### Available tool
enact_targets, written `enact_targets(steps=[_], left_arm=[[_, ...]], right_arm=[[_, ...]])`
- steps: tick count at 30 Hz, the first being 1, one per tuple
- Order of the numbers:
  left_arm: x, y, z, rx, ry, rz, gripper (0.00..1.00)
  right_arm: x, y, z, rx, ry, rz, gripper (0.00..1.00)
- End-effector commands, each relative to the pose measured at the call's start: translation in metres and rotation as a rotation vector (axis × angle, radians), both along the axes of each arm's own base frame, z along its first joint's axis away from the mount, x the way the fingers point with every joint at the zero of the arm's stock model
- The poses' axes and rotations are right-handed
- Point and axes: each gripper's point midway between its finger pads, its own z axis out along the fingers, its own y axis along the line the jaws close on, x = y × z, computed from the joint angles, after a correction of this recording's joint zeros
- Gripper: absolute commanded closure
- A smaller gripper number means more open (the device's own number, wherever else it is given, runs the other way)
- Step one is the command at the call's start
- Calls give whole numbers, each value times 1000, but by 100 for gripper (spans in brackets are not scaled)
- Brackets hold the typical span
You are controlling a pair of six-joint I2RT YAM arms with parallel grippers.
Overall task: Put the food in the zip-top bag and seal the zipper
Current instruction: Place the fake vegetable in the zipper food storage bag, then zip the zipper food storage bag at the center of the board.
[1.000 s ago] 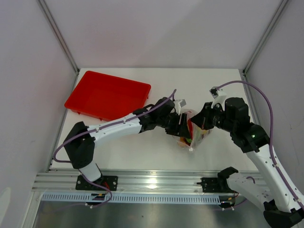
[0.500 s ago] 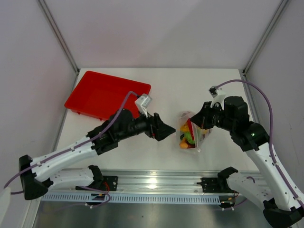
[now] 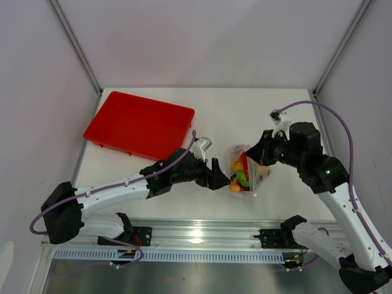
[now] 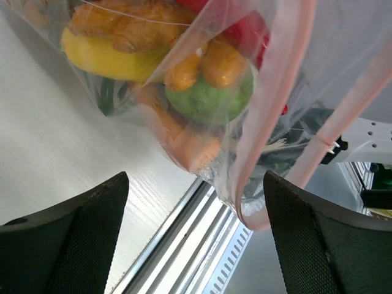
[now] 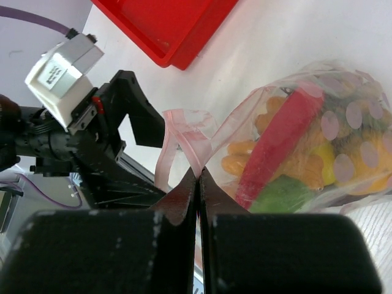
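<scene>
Food [image 3: 239, 174] bagged, sealing in hand — right fingers [image 5: 174, 211] pinch the zipper [image 5: 184, 136]; left fingers [image 4: 73, 239], spread empty, should clamp it next.

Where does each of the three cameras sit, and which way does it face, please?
Top external: above and behind, looking down on the table; both arms show, left gripper and right gripper flanking the zip-top bag.
Left wrist: looks between its own open fingers at the food in the bag.
Right wrist: looks past its shut fingers, pinching the zipper, toward the red tray.
Shared: all three show the bag.
</scene>
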Motion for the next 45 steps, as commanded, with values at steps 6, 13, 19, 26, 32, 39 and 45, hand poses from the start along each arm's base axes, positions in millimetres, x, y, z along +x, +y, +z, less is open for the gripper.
enact_targets(steps=[6, 13, 19, 26, 32, 39, 45], left_arm=[[7, -33, 38, -100, -27, -73, 64], [8, -49, 58, -167, 9, -148, 99], [14, -32, 91, -231, 207, 65, 99], [18, 9, 123, -303, 207, 300, 100], [19, 26, 132, -331, 213, 369, 99], [19, 24, 136, -335, 215, 363, 99], [18, 24, 139, -336, 208, 351, 99]], right_arm=[[-3, 5, 19, 24, -24, 38, 100], [-12, 12, 8, -5, 26, 124, 100], [-23, 0, 9, -97, -9, 163, 45], [-42, -4, 11, -101, -42, 211, 39], [-58, 2, -1, -107, -33, 296, 36], [-67, 9, -11, -173, -62, 357, 41], [-47, 3, -19, -245, -78, 272, 79]])
